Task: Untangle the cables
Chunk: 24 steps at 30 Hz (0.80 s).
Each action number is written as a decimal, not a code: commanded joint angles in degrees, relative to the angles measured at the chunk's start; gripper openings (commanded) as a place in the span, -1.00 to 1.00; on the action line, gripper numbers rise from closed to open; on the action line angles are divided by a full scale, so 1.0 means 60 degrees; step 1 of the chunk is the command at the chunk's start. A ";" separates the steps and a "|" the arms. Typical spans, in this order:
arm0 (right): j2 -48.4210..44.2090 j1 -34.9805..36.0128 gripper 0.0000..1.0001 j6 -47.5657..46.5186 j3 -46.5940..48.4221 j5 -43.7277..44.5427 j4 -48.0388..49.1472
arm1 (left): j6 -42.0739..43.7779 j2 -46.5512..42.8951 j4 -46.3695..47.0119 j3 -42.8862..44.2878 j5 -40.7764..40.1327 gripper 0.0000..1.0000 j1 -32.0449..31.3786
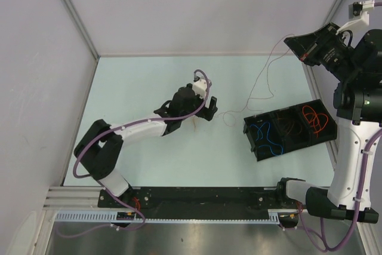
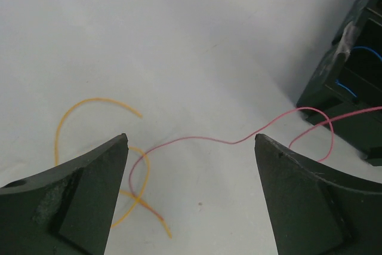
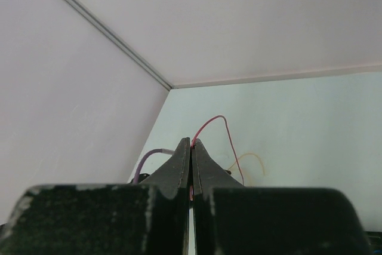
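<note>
the table (image 1: 149, 159) is a pale, matt, smooth sheet with a few small specks. the left pincer (image 2: 191, 137) looks like dark matt plastic, scuffed and greyish on its inner faces. the right pincer (image 3: 190, 141) has the same dull black finish. the pink cable (image 2: 203, 140) and the orange cable (image 2: 89, 101) have thin, smooth plastic skins. the black bin (image 1: 289, 126) looks like matt hard plastic. the white arm covers (image 1: 349, 159) are glossy plastic. the near metal strip (image 1: 197, 240) looks brushed, with a dull shine.
</note>
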 commanded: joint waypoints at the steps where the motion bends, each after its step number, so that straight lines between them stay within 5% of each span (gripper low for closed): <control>1: -0.0077 0.0223 -1.00 -0.0058 0.0320 -0.0195 0.0183 | 0.0588 0.0718 0.1471 0.0391 0.1324 0.84 -0.0329; 13: -0.0106 0.0341 -1.00 -0.0322 0.0321 -0.0107 -0.0036 | 0.0427 0.1349 0.2276 0.0509 0.3431 0.76 -0.0476; 24: -0.0179 0.0341 -1.00 -0.0337 0.0276 -0.0166 -0.0036 | 0.0324 0.2565 0.2218 0.1475 0.3757 0.34 -0.0490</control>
